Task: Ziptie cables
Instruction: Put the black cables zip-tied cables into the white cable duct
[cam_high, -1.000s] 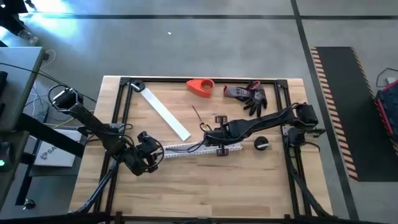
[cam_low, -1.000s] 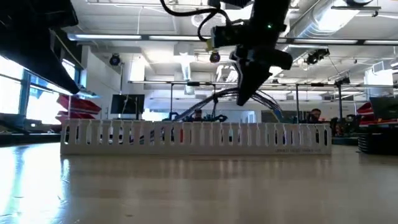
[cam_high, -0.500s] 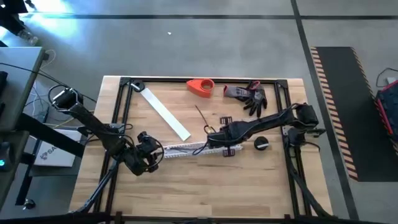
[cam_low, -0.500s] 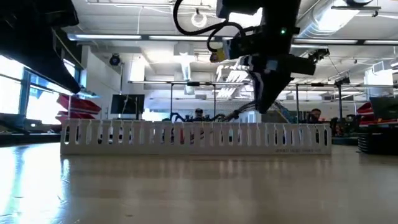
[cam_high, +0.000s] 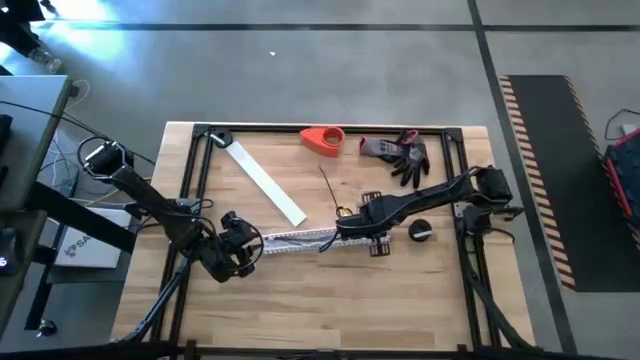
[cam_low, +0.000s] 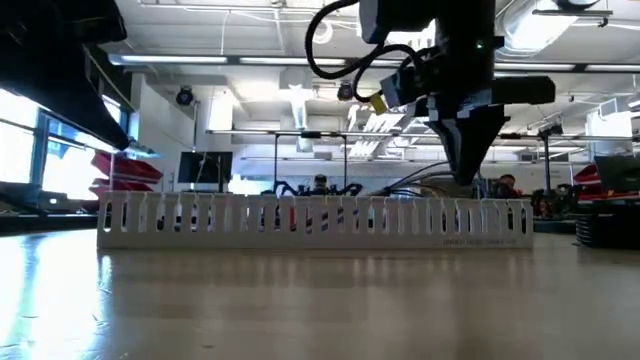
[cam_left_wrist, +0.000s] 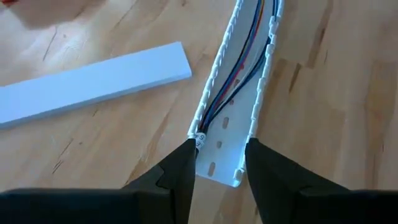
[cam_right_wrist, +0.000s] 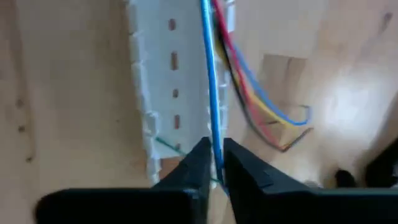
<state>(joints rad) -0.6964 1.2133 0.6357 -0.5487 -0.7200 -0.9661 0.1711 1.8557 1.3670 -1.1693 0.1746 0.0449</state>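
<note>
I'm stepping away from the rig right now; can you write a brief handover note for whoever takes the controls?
Left gripper: jaws straddle one end of the white slotted channel, steadying it.
Right gripper: jaws shut on the blue wire, above the channel's other end in the high view.
Cables: most of the run lies inside the channel; coloured loops spill onto the table beside it.
Done: cables mostly laid in.
Left: tuck in the blue wire and loops. No zip tie visible on the bundle yet.
</note>
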